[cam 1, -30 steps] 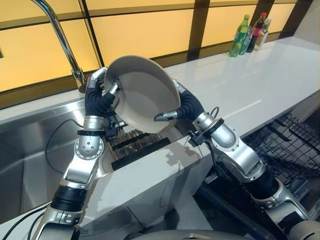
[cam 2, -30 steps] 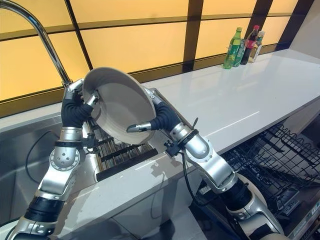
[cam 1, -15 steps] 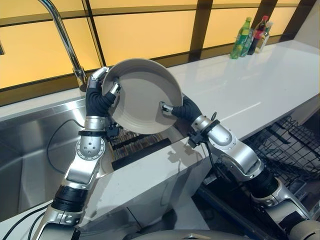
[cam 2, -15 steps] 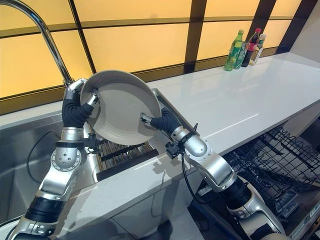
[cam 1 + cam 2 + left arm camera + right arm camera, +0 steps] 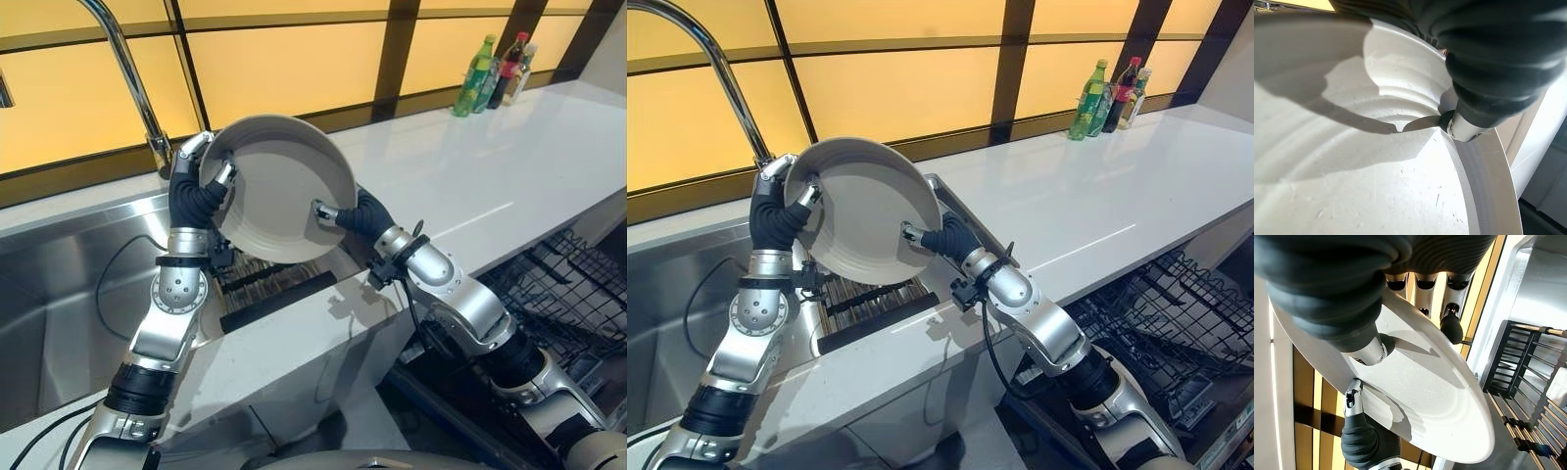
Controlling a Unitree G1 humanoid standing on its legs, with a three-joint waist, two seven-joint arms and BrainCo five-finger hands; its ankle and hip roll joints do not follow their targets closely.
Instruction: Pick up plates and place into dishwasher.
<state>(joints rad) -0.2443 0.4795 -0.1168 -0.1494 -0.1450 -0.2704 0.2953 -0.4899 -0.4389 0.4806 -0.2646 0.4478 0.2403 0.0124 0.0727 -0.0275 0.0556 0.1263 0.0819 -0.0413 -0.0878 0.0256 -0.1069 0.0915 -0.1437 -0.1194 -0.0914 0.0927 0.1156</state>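
White bench [image 5: 490, 166] runs across the frame's right half, steel sink [image 5: 59, 294] at left with a tall faucet [image 5: 127, 78], amber wall panels behind. Four bottles [image 5: 495, 73] at upper right. One white plate [image 5: 284, 186] held upright at centre over a slatted drain rack [image 5: 274, 284]: left hand [image 5: 196, 191] fingers pinch its left rim, right hand [image 5: 343, 213] fingers pinch its right rim. Black wire dishwasher rack [image 5: 563, 284] at lower right.
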